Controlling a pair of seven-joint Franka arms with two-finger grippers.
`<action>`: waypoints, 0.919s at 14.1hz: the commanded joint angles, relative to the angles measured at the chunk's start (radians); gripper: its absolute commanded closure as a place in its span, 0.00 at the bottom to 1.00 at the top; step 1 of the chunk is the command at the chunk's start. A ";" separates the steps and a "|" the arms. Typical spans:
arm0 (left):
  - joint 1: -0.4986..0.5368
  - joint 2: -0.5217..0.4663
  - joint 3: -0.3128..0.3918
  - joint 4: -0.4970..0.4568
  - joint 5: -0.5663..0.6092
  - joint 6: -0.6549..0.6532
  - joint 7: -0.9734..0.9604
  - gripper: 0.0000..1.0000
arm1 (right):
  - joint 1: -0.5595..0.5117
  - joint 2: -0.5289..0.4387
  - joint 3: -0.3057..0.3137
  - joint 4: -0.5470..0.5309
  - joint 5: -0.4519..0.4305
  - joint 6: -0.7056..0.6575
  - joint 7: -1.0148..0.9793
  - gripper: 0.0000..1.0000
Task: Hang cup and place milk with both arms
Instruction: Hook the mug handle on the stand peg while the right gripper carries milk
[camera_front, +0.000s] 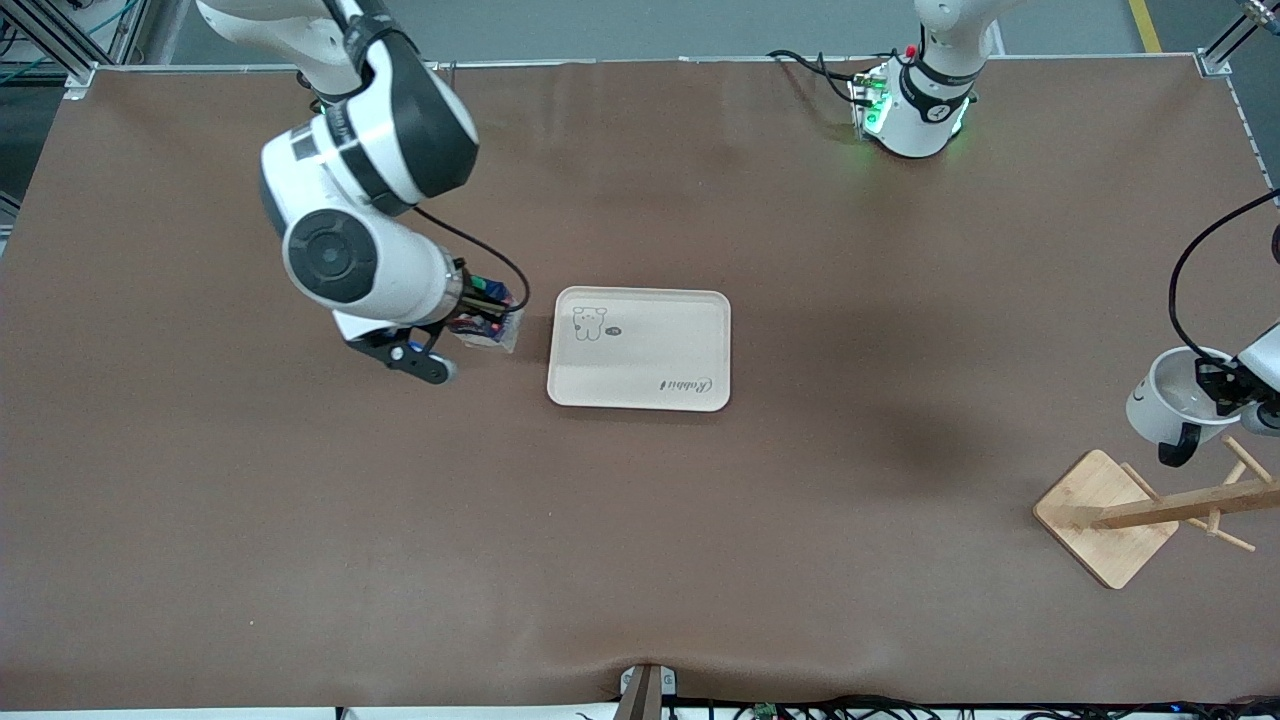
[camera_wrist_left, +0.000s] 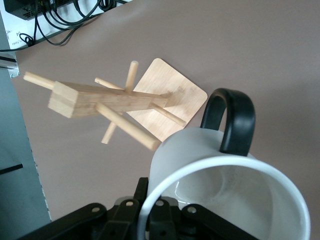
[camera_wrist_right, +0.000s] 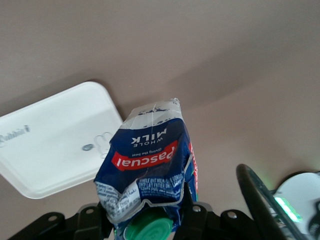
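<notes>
My left gripper (camera_front: 1225, 392) is shut on the rim of the cup (camera_front: 1168, 400), a white mug with a black handle (camera_wrist_left: 231, 120), and holds it in the air just above the wooden rack (camera_front: 1160, 508). In the left wrist view the cup (camera_wrist_left: 190, 155) sits close to a rack peg (camera_wrist_left: 125, 122). My right gripper (camera_front: 478, 312) is shut on the milk (camera_front: 488, 318), a dark-blue carton, and holds it above the table beside the white tray (camera_front: 640, 348). The right wrist view shows the milk (camera_wrist_right: 150, 165) with its green cap (camera_wrist_right: 147, 231) between the fingers.
The wooden rack has a square base (camera_front: 1105, 515) and several pegs, and stands near the left arm's end of the table. The tray (camera_wrist_right: 50, 145) bears a small bear drawing. The left arm's base (camera_front: 915, 105) is lit green.
</notes>
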 joint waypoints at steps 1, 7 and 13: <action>0.037 0.037 -0.009 0.053 -0.028 -0.021 0.059 1.00 | -0.142 -0.050 0.015 -0.010 -0.011 -0.052 -0.213 1.00; 0.053 0.057 -0.006 0.062 -0.053 -0.020 0.062 1.00 | -0.406 -0.081 0.013 -0.102 -0.170 -0.014 -0.482 1.00; 0.074 0.087 -0.004 0.102 -0.082 -0.018 0.078 1.00 | -0.550 -0.137 0.013 -0.336 -0.176 0.231 -0.717 1.00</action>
